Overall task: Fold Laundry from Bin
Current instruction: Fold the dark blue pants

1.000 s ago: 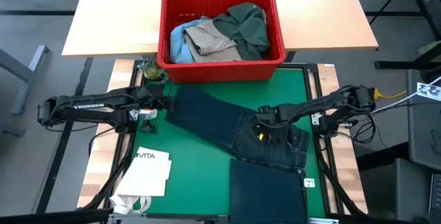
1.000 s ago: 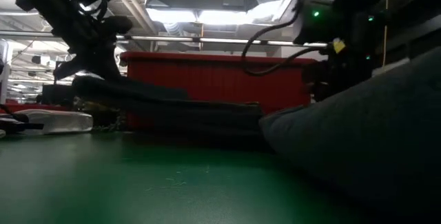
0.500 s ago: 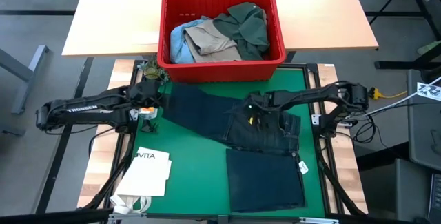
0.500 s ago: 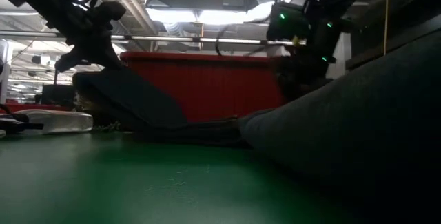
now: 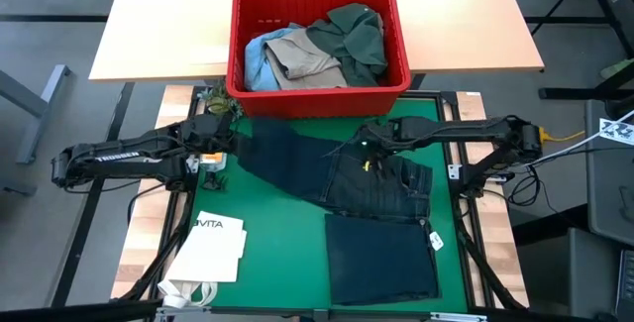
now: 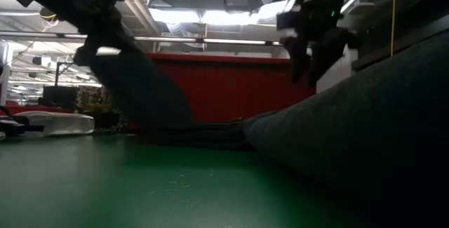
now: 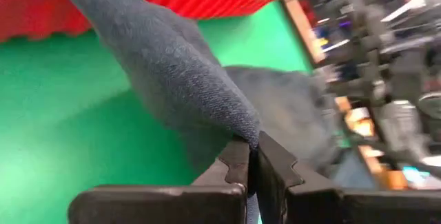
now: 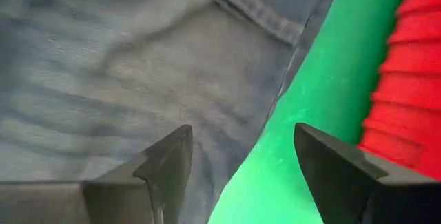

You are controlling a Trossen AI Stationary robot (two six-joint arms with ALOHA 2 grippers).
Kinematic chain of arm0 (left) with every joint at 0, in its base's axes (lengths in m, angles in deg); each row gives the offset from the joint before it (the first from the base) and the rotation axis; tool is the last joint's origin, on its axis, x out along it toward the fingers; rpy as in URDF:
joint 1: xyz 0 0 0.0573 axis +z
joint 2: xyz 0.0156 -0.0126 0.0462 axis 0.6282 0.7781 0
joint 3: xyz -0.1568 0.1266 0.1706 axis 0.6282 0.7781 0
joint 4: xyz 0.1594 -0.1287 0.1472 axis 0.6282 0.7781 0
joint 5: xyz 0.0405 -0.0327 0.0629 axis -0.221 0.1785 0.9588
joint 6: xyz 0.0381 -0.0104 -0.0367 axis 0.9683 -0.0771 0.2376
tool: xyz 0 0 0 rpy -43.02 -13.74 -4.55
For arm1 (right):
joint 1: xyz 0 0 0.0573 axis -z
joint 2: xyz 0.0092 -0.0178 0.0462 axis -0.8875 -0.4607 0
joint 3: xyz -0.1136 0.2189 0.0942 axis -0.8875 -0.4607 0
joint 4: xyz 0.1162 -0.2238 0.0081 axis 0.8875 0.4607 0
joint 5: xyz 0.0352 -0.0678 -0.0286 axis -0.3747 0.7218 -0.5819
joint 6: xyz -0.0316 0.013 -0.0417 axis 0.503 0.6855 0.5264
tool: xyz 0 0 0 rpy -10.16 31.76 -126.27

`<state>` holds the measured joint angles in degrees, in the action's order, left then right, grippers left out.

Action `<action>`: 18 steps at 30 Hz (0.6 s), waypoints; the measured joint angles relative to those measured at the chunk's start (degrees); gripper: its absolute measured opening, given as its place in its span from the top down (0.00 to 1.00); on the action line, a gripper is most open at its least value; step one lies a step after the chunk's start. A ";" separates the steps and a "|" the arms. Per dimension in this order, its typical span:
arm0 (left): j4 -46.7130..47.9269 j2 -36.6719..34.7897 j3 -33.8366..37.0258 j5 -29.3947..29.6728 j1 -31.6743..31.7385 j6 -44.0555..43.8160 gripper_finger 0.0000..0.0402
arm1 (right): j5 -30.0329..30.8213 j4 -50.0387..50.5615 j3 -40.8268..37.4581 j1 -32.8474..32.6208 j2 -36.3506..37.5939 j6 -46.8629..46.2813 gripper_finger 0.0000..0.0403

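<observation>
On the green mat point(image 5: 282, 238) that covers my work surface, just in front of the red ribbed plastic crate point(image 5: 319, 96), the dark navy-grey denim trousers point(image 5: 381, 218) lie spread, and they are what I am folding. Their long axis runs slantwise: one leg reaches from the waist toward the crate's left corner, while another garment lies already folded into a neat dark rectangle at the mat's near edge. My left hand point(image 5: 220, 136) is clenched on the far end of that slanting leg, and in the left wrist view its fingers point(image 7: 238, 169) pinch a fold of cloth that rises from them like a peak, lifted off the mat. My right hand point(image 5: 369, 142) hangs released, fingers point(image 8: 165, 165) spread wide, right over the trousers' crate-side edge with nothing in it; cloth lies beneath it and bare mat and the crate's wall just beside. So the leg lies away from my right hand, toward my left, and the left holds its end. I judge the coming move is to carry that end along the leg's own line toward the waist. Inside the crate wait the green shirt point(image 5: 352, 33), a khaki-tan garment point(image 5: 302, 56) and light blue jeans point(image 5: 256, 59). A white paper bag point(image 5: 213, 248) lies well apart, near the mat's left edge.
</observation>
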<state>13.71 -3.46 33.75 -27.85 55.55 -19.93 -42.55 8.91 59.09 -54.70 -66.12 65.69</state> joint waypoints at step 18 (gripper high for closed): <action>-41.32 28.97 -6.59 3.89 -13.30 2.00 0.99 | 3.18 10.28 1.05 -6.35 22.41 -9.65 0.37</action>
<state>-27.61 25.51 27.15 -23.97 42.25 -17.93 -39.37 19.18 60.13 -61.05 -43.71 56.04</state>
